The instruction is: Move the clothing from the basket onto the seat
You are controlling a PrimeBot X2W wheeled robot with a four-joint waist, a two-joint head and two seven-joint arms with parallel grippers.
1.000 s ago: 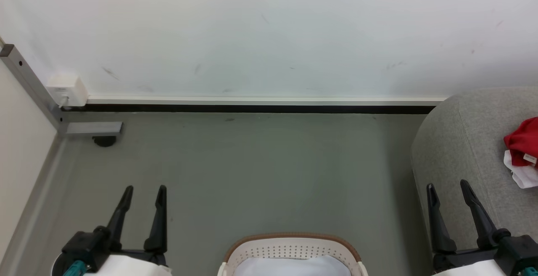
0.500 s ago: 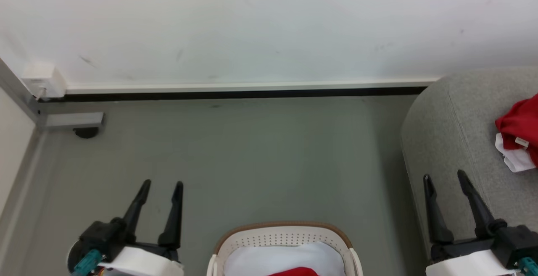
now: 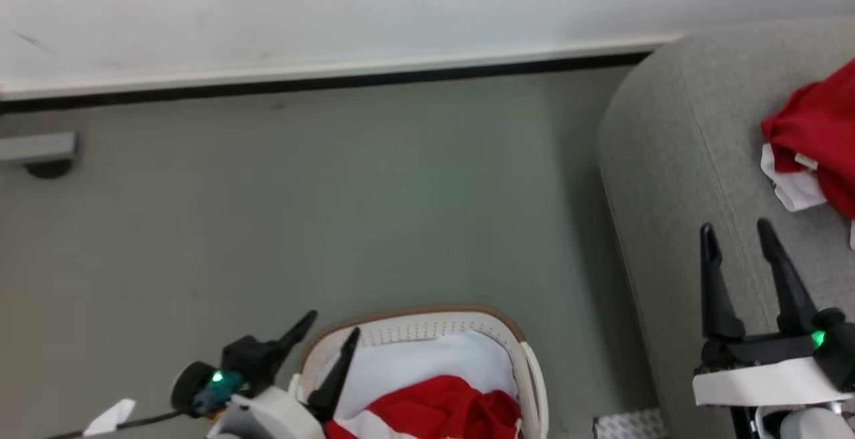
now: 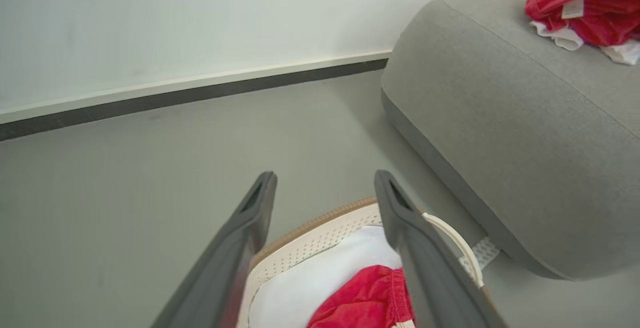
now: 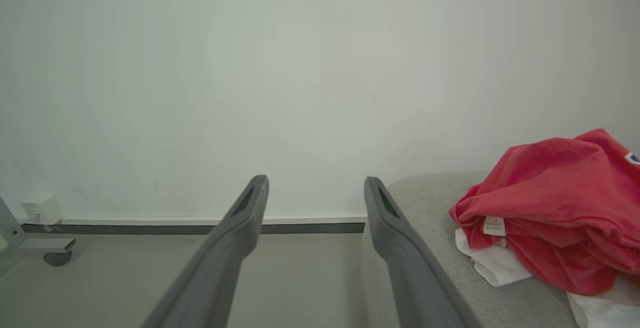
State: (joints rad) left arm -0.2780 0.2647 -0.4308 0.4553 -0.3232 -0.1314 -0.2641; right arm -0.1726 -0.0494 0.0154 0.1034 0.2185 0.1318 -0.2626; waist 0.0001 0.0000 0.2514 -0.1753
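The white basket [image 3: 481, 324] with a brown rim stands on the floor at the bottom centre, and red and white clothing [image 3: 441, 405] lies inside it. My left gripper [image 3: 330, 332] hangs open over the basket's left rim, empty; the left wrist view shows the basket [image 4: 310, 238] and its clothing [image 4: 365, 300] between the fingers. The grey seat [image 3: 674, 158] fills the right side, with a red and white garment [image 3: 811, 131] lying on it. My right gripper [image 3: 735, 235] stands open and empty over the seat's left side. In the right wrist view the garment [image 5: 550, 203] lies to the right on the seat [image 5: 435, 203].
A white wall with a pale and black skirting [image 3: 320, 78] runs across the back. A grey metal foot on a black caster [image 3: 43, 155] sits at the far left. Bare grey floor [image 3: 334, 212] lies between the basket and the wall.
The head camera has tilted down and turned, so the wall slid up and more of the basket and seat show. My left gripper has swung right, over the basket's rim.
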